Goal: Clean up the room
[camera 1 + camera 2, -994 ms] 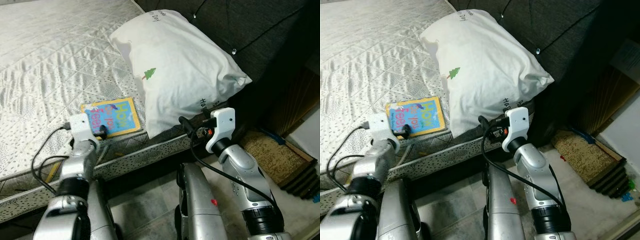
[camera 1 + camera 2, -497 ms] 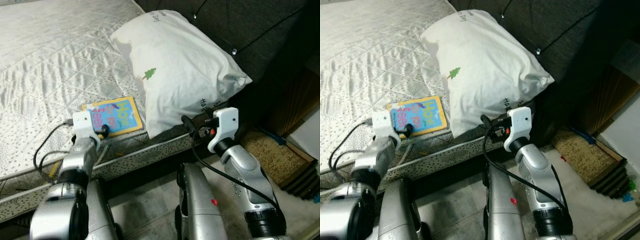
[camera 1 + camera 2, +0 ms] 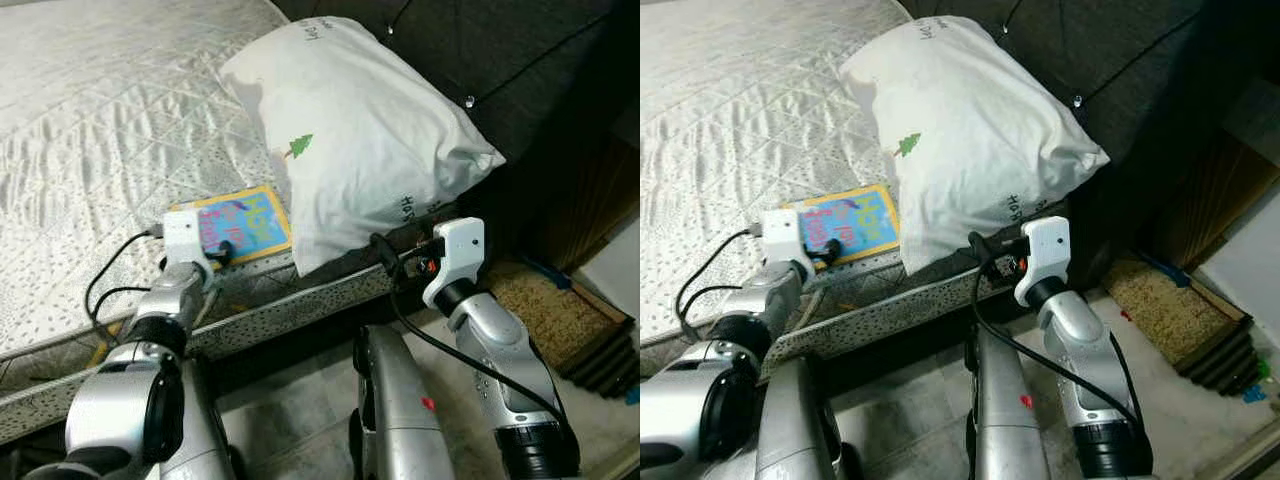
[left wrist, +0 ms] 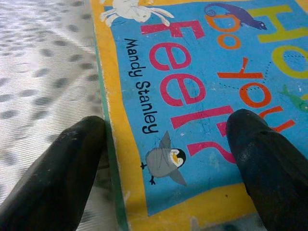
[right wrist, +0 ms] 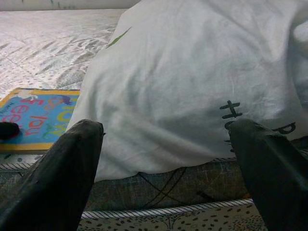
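Observation:
A children's picture book (image 3: pixel 245 222) with a yellow border and blue cover lies flat on the mattress (image 3: pixel 100 120), near its edge and beside a large white pillow (image 3: pixel 360 130). My left gripper (image 4: pixel 168 168) is open at the book's (image 4: pixel 202 72) near corner. One finger (image 4: pixel 62 168) is over the mattress just off the book's edge, the other finger (image 4: pixel 269 163) is over the cover. My right gripper (image 5: pixel 168 168) is open by the bed's side and faces the pillow's (image 5: pixel 192 86) lower edge, holding nothing.
A dark tufted headboard (image 3: pixel 520 60) rises behind the pillow. On the tiled floor to the right lie a brown mat (image 3: pixel 545 310) and stacked dark panels (image 3: pixel 610 360). The bed's speckled side rail (image 3: pixel 300 300) runs in front of my legs.
My left gripper has moved forward and to the right, from beside the book's left end to its near corner. The right arm has barely moved.

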Motion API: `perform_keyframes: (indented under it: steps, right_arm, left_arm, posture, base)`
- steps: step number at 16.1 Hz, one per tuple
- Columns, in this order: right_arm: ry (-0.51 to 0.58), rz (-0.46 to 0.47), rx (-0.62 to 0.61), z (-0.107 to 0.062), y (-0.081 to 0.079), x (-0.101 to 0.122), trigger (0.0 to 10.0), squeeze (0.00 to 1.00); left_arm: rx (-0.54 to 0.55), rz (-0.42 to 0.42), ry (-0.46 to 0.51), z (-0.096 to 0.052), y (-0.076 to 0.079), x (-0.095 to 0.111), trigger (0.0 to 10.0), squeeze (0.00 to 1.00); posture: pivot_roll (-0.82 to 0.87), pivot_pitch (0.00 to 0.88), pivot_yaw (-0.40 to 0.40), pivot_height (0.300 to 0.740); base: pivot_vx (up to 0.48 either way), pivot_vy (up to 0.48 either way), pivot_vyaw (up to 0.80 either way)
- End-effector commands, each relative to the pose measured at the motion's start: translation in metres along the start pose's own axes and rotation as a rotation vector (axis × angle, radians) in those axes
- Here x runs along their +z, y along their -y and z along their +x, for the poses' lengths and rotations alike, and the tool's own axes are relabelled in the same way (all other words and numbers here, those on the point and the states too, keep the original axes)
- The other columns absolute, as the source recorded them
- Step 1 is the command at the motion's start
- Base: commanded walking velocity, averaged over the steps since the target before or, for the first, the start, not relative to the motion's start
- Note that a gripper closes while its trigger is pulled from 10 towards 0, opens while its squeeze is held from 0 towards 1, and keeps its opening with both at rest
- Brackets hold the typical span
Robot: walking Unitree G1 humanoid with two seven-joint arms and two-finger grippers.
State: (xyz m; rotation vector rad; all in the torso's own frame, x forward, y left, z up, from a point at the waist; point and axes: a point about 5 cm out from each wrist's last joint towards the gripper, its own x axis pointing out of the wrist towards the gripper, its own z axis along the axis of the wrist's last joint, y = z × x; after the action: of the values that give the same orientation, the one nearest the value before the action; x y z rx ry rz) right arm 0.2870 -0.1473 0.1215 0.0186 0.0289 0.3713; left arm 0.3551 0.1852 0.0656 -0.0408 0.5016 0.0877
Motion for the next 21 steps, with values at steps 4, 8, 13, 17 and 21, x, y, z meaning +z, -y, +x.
perform_keyframes:
  steps: [4,8,13,17,21]
  right_arm:
    - [0.016,-0.009,0.002,0.001,-0.001,0.005,10.0,0.00]
    - [0.020,-0.008,0.001,0.003,-0.001,0.006,10.0,0.00]
    - [0.035,0.001,0.011,0.012,-0.005,0.007,10.0,0.00]
    - [0.043,0.010,0.018,0.020,-0.009,0.006,10.0,0.00]
    - [0.050,0.032,-0.012,0.033,-0.007,0.007,10.0,0.00]
  left_arm:
    - [-0.064,0.044,-0.011,0.001,0.008,0.001,10.0,0.00]
    - [-0.033,0.015,0.037,0.001,-0.003,0.012,10.0,0.00]
    - [-0.003,-0.033,0.201,-0.007,-0.001,0.031,10.0,0.00]
    - [0.083,-0.046,0.381,-0.030,-0.003,0.039,10.0,0.00]
    - [0.216,0.003,0.498,-0.064,-0.019,0.028,10.0,0.00]
  posture:
    - [-0.15,0.068,-0.024,0.478]
    - [-0.14,0.058,-0.024,0.478]
    - [-0.11,0.038,-0.027,0.478]
    - [-0.08,0.027,-0.028,0.478]
    - [-0.04,0.000,-0.036,0.478]
  base:
    - [0.000,0.000,0.00]
    - [0.000,0.000,0.00]
    - [0.000,0.000,0.00]
    - [0.000,0.000,0.00]
    - [0.000,0.000,0.00]
